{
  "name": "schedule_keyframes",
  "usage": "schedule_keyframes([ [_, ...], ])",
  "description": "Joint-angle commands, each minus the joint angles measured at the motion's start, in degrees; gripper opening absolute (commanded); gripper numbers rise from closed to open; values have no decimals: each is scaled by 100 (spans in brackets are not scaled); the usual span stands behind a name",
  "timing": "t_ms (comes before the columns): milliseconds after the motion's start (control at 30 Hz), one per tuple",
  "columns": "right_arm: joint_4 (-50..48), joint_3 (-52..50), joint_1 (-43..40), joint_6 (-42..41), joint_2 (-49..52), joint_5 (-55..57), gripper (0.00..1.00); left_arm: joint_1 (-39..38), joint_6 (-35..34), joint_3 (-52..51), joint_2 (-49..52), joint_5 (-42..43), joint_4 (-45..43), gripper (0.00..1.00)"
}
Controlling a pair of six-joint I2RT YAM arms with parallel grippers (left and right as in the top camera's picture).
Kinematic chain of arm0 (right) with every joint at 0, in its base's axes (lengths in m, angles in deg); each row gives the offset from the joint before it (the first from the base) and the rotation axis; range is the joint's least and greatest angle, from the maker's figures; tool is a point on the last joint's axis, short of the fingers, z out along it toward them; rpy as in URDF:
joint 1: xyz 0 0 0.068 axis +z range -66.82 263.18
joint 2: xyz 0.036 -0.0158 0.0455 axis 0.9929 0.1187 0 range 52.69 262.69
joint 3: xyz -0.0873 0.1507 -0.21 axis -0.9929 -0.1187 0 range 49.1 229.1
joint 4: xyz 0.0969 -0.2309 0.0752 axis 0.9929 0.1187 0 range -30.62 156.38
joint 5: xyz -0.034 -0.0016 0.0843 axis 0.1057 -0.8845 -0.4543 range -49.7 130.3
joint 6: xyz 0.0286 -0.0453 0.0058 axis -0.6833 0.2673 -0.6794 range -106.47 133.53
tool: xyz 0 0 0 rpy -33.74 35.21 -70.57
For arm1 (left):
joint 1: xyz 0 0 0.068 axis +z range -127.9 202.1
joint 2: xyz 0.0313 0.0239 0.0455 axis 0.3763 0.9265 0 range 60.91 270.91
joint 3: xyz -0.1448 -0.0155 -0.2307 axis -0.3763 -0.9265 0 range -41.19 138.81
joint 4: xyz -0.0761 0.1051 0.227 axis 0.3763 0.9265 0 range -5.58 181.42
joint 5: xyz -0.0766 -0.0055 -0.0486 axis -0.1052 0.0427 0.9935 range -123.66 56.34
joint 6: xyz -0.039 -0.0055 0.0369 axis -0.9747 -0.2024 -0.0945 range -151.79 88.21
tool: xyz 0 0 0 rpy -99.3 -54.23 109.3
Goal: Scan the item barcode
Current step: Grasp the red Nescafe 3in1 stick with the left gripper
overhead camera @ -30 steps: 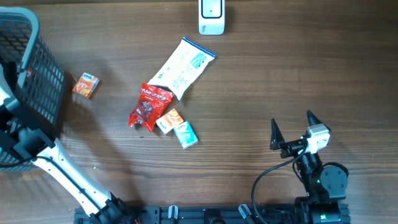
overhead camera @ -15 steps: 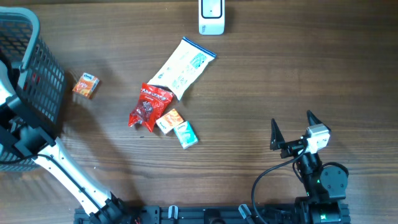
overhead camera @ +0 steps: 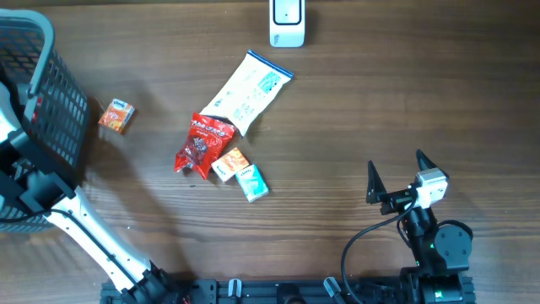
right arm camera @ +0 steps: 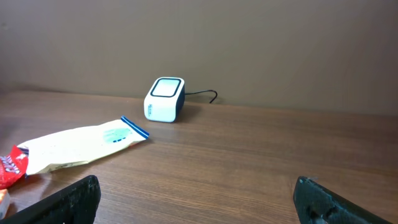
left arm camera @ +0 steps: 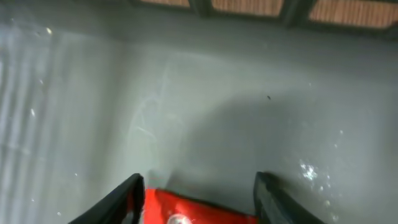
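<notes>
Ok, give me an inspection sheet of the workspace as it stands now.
Surface: wooden table, wood grain showing.
Job's things: white scanner at far edge; white pouch, red packet, orange box and teal box bunched mid-table; lone orange box near the grey basket.
Clutter: nothing seen.
Tools: left tool inside the basket, fingers either side of a red item, grip unclear; right tool open, empty.
Cables: scanner cable behind it; black cable by right arm.
Surroundings: plain wall.

A white scanner (overhead camera: 287,23) stands at top centre of the overhead view; a red packet (left arm camera: 196,211) lies bottom centre in the left wrist view.
</notes>
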Motion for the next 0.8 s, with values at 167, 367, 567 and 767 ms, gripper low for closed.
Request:
schedule_keyframes([
  [167,-20,-7,-22,68,4,63,100,26,72,-17,315,2035,-361,100],
  [367,-20,-7,-22,68,4,63,100,28,1353,-15,260,1847,-367,100],
  [567,-20,-4,-22,66,4,63,100,42,1355,-15,-225,1145,-155,100],
  [767,-20,-7,-22,70,4,63,100,35,1808,-15,-925,1259,-146,96],
])
